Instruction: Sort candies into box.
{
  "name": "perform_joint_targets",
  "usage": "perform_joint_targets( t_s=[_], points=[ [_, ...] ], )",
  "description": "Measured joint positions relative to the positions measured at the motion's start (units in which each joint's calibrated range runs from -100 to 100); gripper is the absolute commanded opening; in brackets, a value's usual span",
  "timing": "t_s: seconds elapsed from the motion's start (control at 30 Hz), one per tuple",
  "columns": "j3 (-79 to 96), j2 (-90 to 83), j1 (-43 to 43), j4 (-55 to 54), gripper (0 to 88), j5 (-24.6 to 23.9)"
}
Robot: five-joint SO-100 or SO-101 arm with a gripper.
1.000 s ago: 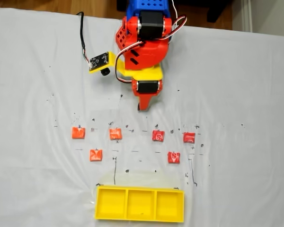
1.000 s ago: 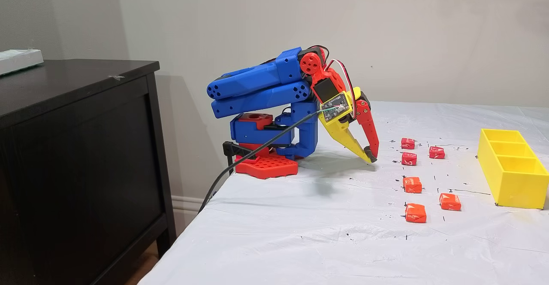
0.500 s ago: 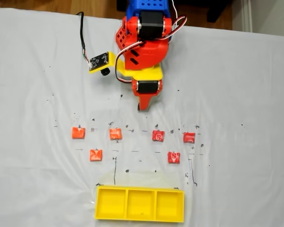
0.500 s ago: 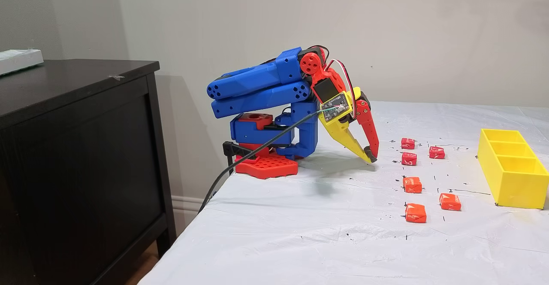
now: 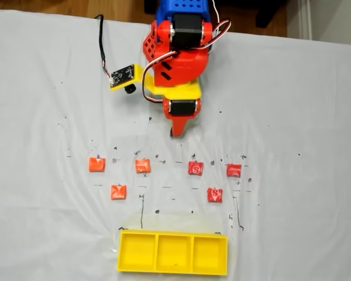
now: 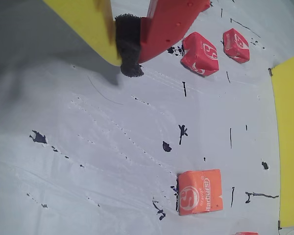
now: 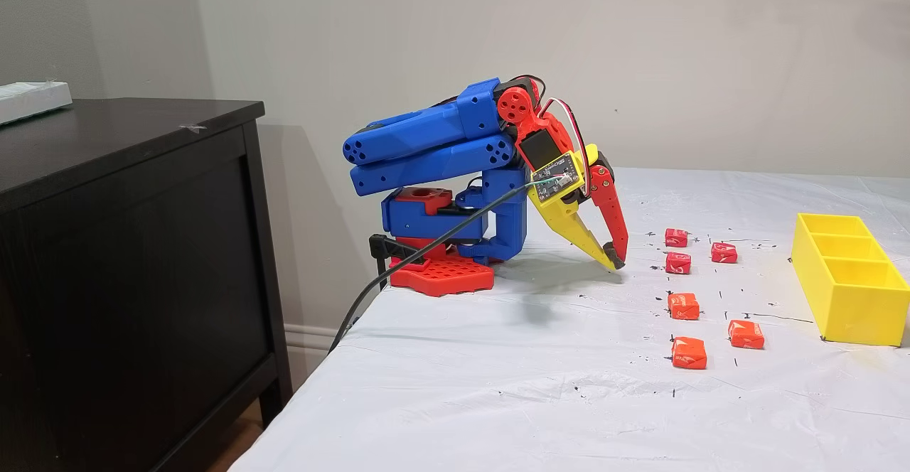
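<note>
- Fixed view from above, left to right: three orange candies (image 5: 96, 164) sit on the white cloth (image 5: 41, 205), two in a row and one set lower between them.
- Further right lie three red candies (image 5: 195, 168) with white marks, again two in a row and one lower between them.
- All six sit on the cloth, apart from each other and outside the box (image 5: 173, 270), the yellow three-part tray near the bottom edge, whose parts hold nothing.
- The gripper (image 5: 174, 132) points down at the cloth above the candy rows, near the middle, touching none.
- Wrist view: the yellow finger (image 6: 88, 24) and the red finger (image 6: 171, 19) meet at a dark pad, pressed together with nothing between them.
- Side fixed view: the folded arm (image 7: 426, 145) stands left, the candies in the middle, the tray (image 7: 846, 294) far right.
</note>
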Motion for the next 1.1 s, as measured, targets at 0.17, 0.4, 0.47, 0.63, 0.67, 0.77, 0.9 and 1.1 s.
perform_joint_targets(
  t_s=[0.17, 0.4, 0.47, 0.63, 0.67, 0.77, 0.9, 1.1],
  points=[
    [0.00, 0.00, 0.00, 0.00, 0.1, 0.00],
    [0.00, 0.00, 0.00, 0.00, 0.1, 0.00],
    [0.00, 0.00, 0.00, 0.00, 0.1, 0.00],
    [0.09, 0.00, -0.08, 0.00, 0.1, 0.15],
    [0.17, 0.00, -0.23, 0.00, 0.1, 0.20],
    [-0.34, 0.00, -0.47, 0.00, 0.1, 0.20],
    [-0.43, 0.00, -0.47, 0.00, 0.1, 0.20],
    [-0.43, 0.00, -0.31, 0.00, 0.1, 0.88]
  ],
)
